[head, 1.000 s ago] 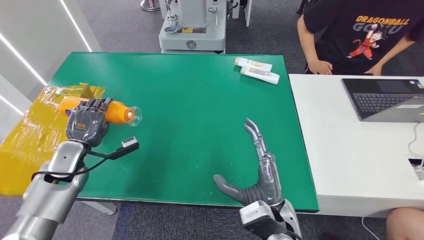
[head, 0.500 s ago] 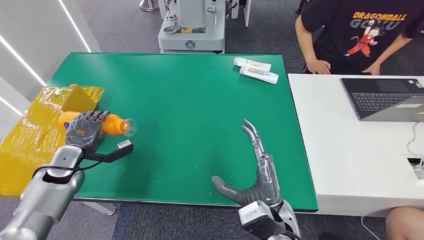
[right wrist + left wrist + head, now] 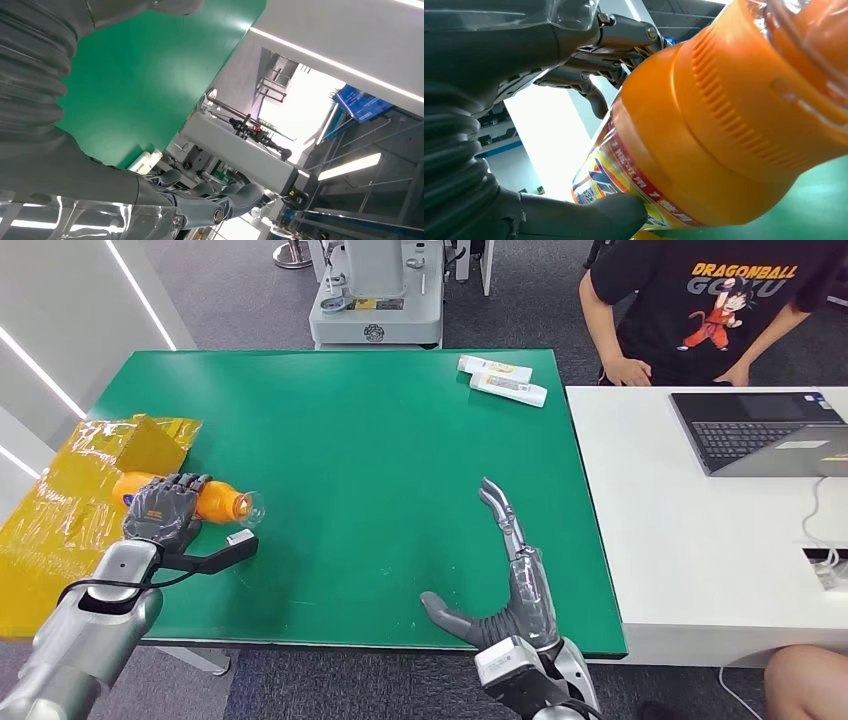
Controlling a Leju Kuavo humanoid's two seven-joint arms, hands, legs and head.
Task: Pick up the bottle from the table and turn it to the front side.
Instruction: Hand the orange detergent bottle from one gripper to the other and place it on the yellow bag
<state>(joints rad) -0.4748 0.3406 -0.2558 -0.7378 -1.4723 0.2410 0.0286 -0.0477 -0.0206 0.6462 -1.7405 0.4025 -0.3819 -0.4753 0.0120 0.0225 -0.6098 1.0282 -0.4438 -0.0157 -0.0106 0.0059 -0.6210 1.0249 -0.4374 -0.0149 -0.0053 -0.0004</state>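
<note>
Head view shows our left hand point(image 3: 162, 510) wrapped around the orange bottle point(image 3: 215, 503), lying sideways so its label can be turned. Our right hand point(image 3: 505, 575) hangs open, holding nothing, above the green table point(image 3: 380, 440).

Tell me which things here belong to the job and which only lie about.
Job: orange plastic bottle, left hand holding it.
Lying about: two white tubes, crinkled yellow plastic wrap, grey laptop, open right hand.
</note>
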